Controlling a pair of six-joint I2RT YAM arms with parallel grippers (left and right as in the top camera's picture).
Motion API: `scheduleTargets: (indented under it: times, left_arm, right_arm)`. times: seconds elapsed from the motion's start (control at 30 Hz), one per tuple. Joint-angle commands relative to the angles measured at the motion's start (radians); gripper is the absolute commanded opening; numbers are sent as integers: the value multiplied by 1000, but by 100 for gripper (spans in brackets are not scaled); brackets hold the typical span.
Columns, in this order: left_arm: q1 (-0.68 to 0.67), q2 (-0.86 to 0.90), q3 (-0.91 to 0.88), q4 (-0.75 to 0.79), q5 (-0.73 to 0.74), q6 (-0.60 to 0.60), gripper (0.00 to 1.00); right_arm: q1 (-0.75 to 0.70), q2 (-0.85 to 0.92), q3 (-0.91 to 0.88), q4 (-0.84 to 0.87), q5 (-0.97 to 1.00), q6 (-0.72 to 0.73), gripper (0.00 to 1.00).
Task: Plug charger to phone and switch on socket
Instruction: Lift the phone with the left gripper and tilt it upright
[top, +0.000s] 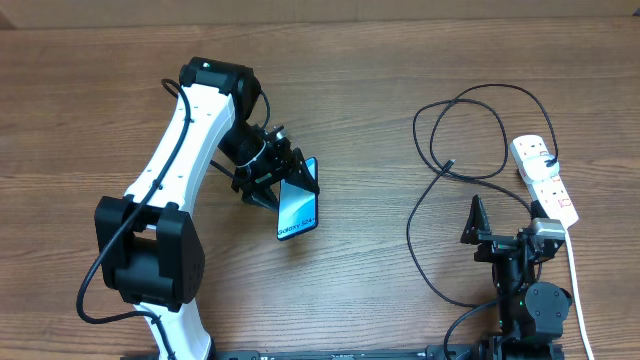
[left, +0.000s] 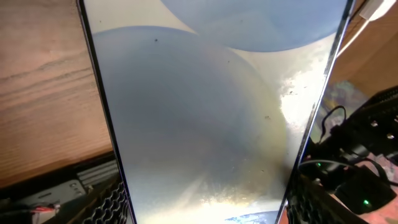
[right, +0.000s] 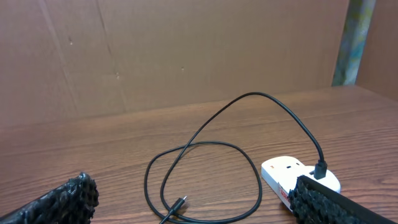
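now, left gripper: closed on tilted phone.
right gripper: wide open, empty.
plug: just ahead, low, between its fingers; pinch it squarely behind tip.

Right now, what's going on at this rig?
The left tool grips the phone and holds it at a tilt, screen towards the overhead camera. The right tool is open and empty beside the socket strip. The charger cable lies looped on the table. One end sits in the strip, and its free plug lies loose, not yet in the phone.
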Motion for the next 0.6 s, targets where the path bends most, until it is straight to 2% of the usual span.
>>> scheduleTargets:
  times: [0.0, 0.57]
  left_arm:
    - [5, 5, 29, 23, -14, 24, 40]
    - [5, 5, 29, 359, -171, -67, 40]
  right_arm:
    - [6, -6, -11, 6, 2, -2, 100]
    - [6, -6, -11, 6, 2, -2, 100]
